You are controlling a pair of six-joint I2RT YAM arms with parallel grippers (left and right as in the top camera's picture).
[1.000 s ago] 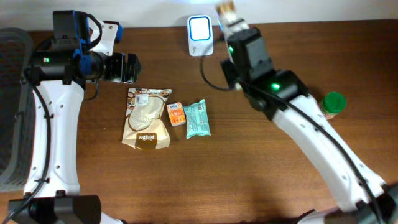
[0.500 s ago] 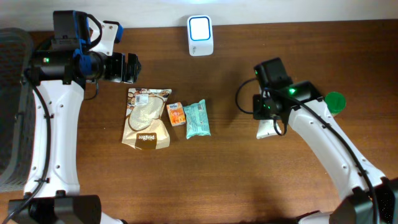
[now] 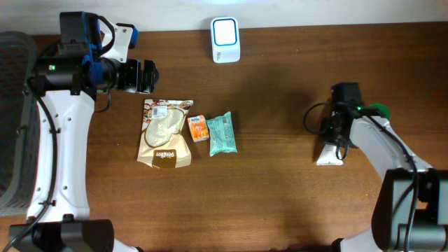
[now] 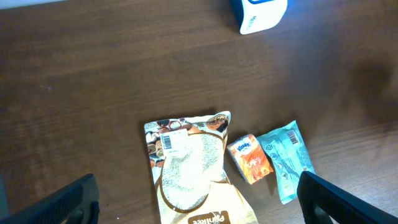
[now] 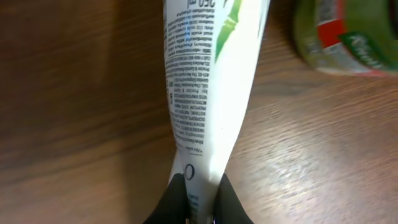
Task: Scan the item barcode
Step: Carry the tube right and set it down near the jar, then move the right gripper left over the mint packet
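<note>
Right wrist view: the right gripper (image 5: 194,202) is clamped on the flat crimped end of a white tube (image 5: 208,93), with both black fingers pressed together on it. The tube carries small printed text and a green leaf drawing. It runs away from the camera over the brown wooden table (image 5: 74,124); I cannot tell whether it rests on the wood or hangs just above it. A green-capped jar (image 5: 339,34) (only a part of it shows, and blurred) stands near the tube, on its right.

In the overhead view the tube (image 3: 329,152) is in the right part of the table, nearer to the right edge than to the middle. The jar (image 3: 378,112) is partly hidden behind the right arm. A white barcode scanner (image 3: 225,40) with a lit window stands at the far edge of the table, about in the middle, well apart from the tube.

The left gripper (image 3: 147,75) hangs near the far left corner, and its fingers (image 4: 68,202) stand wide apart with nothing between them. Under it lie three packs in a row: a brown pouch (image 4: 189,174) with a barcode label at its top, a small orange tissue pack (image 4: 250,160) just beside it, and a teal packet (image 4: 286,158) touching the orange one. A dark basket (image 3: 14,119) is at the left edge.
</note>
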